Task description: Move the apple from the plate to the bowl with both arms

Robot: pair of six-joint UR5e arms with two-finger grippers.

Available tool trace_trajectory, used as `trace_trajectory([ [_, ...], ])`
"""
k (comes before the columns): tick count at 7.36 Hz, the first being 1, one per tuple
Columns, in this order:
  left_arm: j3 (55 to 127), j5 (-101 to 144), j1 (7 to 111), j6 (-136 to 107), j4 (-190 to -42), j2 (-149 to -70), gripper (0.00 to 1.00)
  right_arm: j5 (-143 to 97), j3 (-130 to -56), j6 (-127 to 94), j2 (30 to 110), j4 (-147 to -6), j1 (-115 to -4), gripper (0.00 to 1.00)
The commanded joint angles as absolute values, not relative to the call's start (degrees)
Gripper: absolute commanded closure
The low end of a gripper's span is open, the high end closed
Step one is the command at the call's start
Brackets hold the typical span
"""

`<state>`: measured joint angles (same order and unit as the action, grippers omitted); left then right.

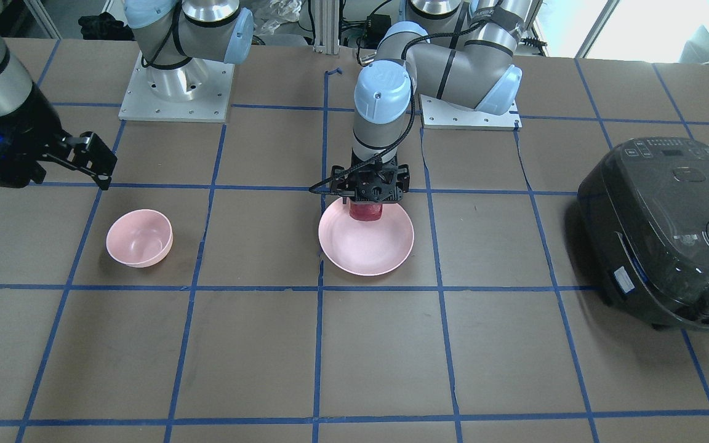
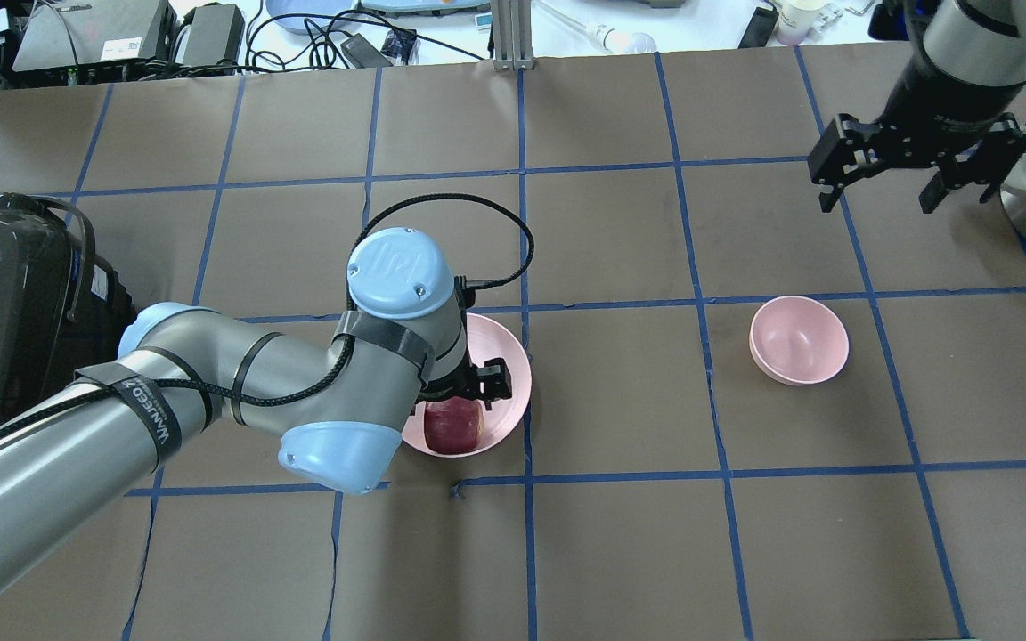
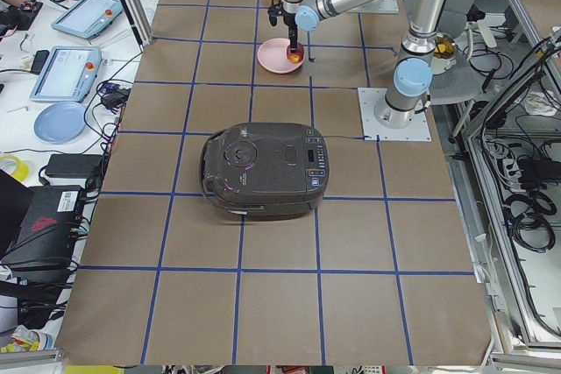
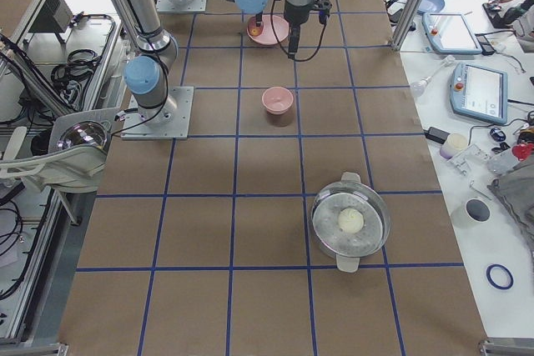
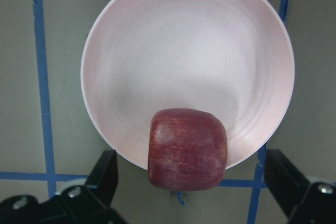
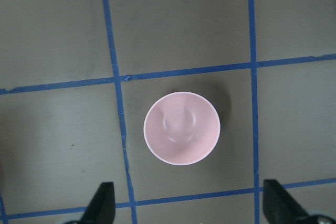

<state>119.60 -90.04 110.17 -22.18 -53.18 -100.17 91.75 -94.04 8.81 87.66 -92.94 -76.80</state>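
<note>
Left arm: we see it reach in over the wide, shallow pale pink round plate, with the wrist pointing straight down.
Left gripper: it is spread wide. In the left wrist view, one black finger stands on each side of the fruit, and we see a clear gap between each finger and the fruit. It grips nothing.
Apple: the small dark red, blocky rounded apple sits on the plate close to its rim, on the side nearer the robot. It is directly under the left gripper and between its fingers.
Plate: it stands near the middle of the brown paper-covered table marked with blue tape lines, and we see nothing on it but the apple.
Bowl: the small, deep pale pink round bowl stands upright on the table, well apart from the plate, towards the robot's right. Its glossy inside holds nothing.
Right gripper: it hangs in the air above the table, apart from the bowl. Its black fingers are parted and hold nothing. Its wrist camera looks down on the bowl.
Elsewhere: a dark grey rounded rice cooker stands at the robot's left end of the table. A round steel pot stands at the right end.
</note>
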Motion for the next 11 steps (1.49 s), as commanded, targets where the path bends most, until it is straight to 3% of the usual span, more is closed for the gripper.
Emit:
trace_trajectory([
  [1,120.06,-90.26,110.21,-21.97,-52.82,-101.34,0.03,91.58,-97.98,14.58,85.09,-93.16,-69.81,0.0],
  [2,120.06,-90.26,110.3,-21.97,-52.82,-101.6,0.08,91.23,-101.13,14.68,83.34,-95.95,-69.61,0.0],
  [3,120.06,-90.26,110.3,-22.15,-52.82,-101.78,0.24,91.32,-105.34,14.76,80.01,-102.33,-69.61,0.0],
  [5,119.8,-90.18,110.3,-22.24,-52.73,-101.78,0.67,91.14,-111.68,14.59,78.23,-108.27,-69.61,0.0],
  [6,119.27,-90.09,110.3,-21.8,-52.3,-101.52,0.93,90.97,-112.75,14.5,75.0,-113.33,-69.61,0.0],
  [7,116.92,-90.09,110.22,-21.8,-52.47,-101.25,1.0,90.88,-112.85,14.5,72.88,-113.99,-69.61,0.0],
  [8,113.15,-90.09,110.04,-21.88,-53.86,-101.25,1.0,90.79,-112.94,14.41,72.69,-114.08,-69.61,0.0],
  [9,109.72,-89.91,109.6,-21.88,-58.14,-101.08,1.0,88.88,-112.94,14.15,72.08,-114.0,-69.61,0.36],
  [10,105.86,-89.74,109.43,-22.06,-61.84,-101.25,1.0,86.42,-112.85,12.76,71.98,-113.82,-69.61,0.93],
  [11,101.73,-89.74,109.34,-22.58,-65.62,-101.6,1.0,86.48,-112.68,12.05,72.42,-113.64,-69.61,1.0],
])
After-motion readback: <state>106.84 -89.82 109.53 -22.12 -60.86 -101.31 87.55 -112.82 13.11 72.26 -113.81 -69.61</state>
